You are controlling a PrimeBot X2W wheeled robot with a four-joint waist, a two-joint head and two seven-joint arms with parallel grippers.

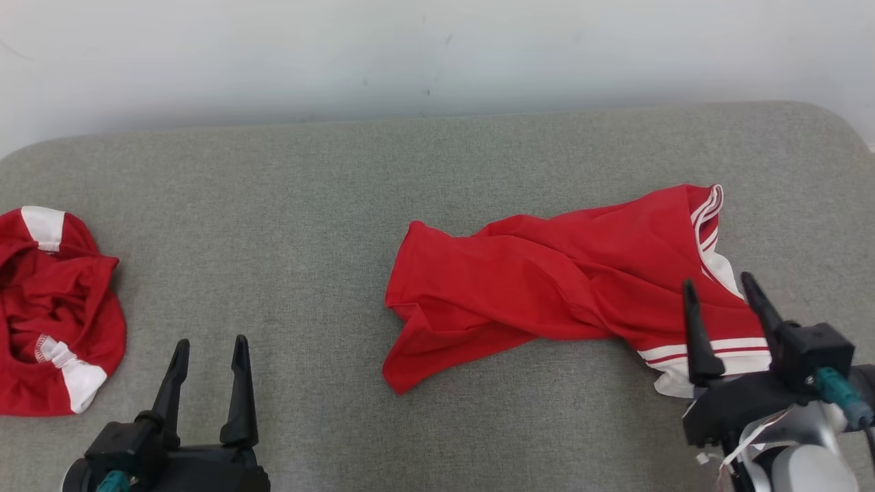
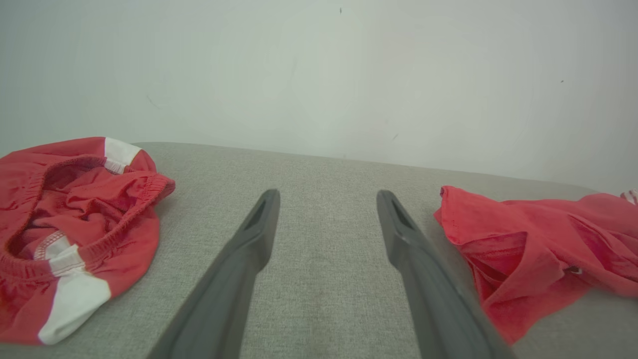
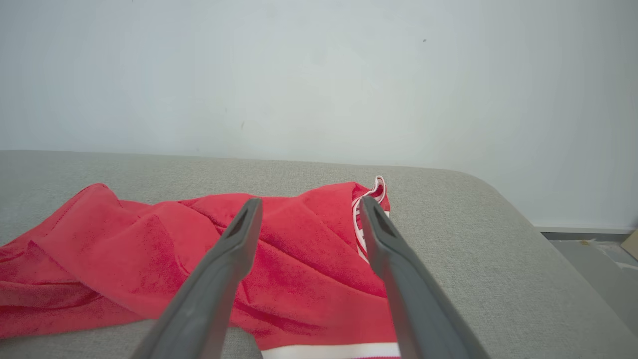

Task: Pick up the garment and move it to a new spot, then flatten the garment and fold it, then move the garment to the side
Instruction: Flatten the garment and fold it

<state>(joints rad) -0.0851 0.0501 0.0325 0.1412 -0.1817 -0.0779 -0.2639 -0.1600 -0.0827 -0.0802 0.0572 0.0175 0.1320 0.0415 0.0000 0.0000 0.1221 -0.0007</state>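
Since both grippers sat near the front edge of the grey upholstered bench (image 1: 307, 205) with nothing in them, I'd call this the start of the flattening step. Nearest, at the front left, the left gripper (image 1: 212, 342) had its two dark fingers spread wide over bare upholstery, well apart from any cloth. At the front right, the right gripper (image 1: 716, 280) was spread wide too, pointing over the white-banded end of the red fabric garment with white striped trim (image 1: 547, 287). Couldn't tell if the tips touched the cloth or hung just above it.

The garment lay right of the bench's middle, running from near the front right corner toward the centre. It was twisted lengthwise with fat diagonal folds, and one plain corner flopped toward the front edge.

My take on doing it well: pinch the striped hem with the right, bring the left across to the loose plain end, then pull the two ends apart low over the bench so the twist comes out. Lifting high would probably just bunch it up. Go for a single layer, since that thin knit looked like it'd double up easily.

By the left edge sat a bunched red garment with white panels and an elastic band (image 1: 55, 307), best left alone. Farther back, the rear edge met a plain pale wall (image 1: 410, 55).
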